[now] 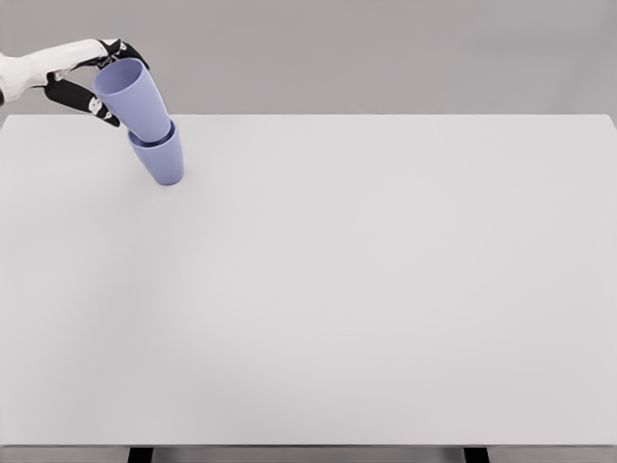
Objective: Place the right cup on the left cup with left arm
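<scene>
Upper cup (128, 95) | tilted, nested in lower cup (162, 158) | left hand (85, 79) fingers wrapped around it | table (386, 289) far-left corner

I see bright, even, diffuse light across the pale worktop (366, 289), with no glare. Shadows are barely visible, even beside the cups (145, 116). The render is slightly soft, and edges show no distortion.

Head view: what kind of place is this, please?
Probably a bare simulated test bench, not a real room. A plain white table fills the view before a blank grey wall. Only two purple cups, the upper cup nested in the lower cup, and the left hand appear.
</scene>
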Controlling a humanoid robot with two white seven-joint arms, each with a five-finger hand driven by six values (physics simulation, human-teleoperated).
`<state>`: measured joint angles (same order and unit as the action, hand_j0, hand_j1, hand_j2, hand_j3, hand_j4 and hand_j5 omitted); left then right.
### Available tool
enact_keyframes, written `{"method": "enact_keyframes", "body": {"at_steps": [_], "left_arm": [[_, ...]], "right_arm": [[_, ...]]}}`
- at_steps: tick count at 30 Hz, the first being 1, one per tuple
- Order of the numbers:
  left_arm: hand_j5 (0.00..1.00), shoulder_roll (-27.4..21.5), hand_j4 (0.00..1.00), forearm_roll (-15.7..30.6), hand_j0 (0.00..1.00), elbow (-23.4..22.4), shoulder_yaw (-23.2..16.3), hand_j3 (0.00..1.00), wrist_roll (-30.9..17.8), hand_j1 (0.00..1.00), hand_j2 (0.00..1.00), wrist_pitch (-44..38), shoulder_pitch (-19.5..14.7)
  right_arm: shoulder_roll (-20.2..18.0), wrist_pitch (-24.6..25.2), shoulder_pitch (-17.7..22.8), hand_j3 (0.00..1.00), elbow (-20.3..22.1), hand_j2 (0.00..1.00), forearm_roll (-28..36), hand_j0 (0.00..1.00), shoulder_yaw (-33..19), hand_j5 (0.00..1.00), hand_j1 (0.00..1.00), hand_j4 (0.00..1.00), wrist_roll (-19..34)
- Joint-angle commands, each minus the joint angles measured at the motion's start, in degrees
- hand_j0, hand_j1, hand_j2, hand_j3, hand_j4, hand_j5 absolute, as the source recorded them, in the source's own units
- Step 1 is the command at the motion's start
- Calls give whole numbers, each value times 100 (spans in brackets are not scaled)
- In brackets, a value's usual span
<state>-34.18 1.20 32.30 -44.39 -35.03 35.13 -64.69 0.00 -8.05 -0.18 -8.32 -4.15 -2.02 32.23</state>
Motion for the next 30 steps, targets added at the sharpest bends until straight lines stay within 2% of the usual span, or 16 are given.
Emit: {"method": "enact_keyframes", "body": {"at_steps": [1, 30], "left_arm": [[49, -1, 49, 12, 49, 4, 26, 49, 3, 49, 49, -13, 0], [49, -1, 49, -67, 49, 4, 26, 49, 75, 49, 49, -13, 44]], "right_arm": [[0, -3, 0, 100, -2, 100, -7, 100, 0, 100, 100, 100, 2], [0, -3, 0, 100, -2, 100, -7, 100, 0, 100, 100, 100, 2]]}}
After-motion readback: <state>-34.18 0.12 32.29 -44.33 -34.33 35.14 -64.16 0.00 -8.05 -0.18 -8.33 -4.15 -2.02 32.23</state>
